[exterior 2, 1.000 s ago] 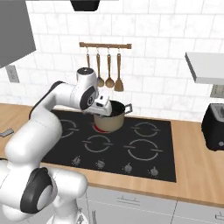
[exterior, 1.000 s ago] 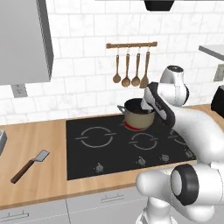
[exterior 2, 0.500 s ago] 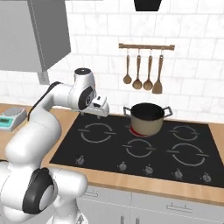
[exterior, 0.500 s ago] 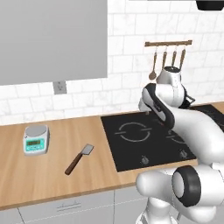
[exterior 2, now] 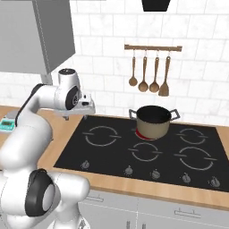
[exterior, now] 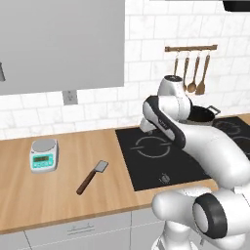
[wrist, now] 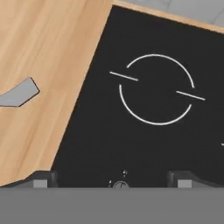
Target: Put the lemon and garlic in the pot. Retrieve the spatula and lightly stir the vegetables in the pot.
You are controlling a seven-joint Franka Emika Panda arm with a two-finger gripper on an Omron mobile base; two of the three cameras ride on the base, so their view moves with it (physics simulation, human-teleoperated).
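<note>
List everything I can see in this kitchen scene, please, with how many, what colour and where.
pot: one, beige sides with dark rim, on the hob's back burner
spatula: one, silver-grey blade, dark brown handle, lying on the wooden counter left of the hob
kitchen scale: one, white and teal, on the counter left of the spatula
hob: one, black, set into the counter
wooden utensils: four, brown, hanging from a rail on the tiled wall
wall cabinet: one, grey, above the counter
socket: one, grey, on the tiles
arm: one, white, reaching over the hob
fingers: two, dark, spread wide with nothing between them, over the hob's left edge
</note>
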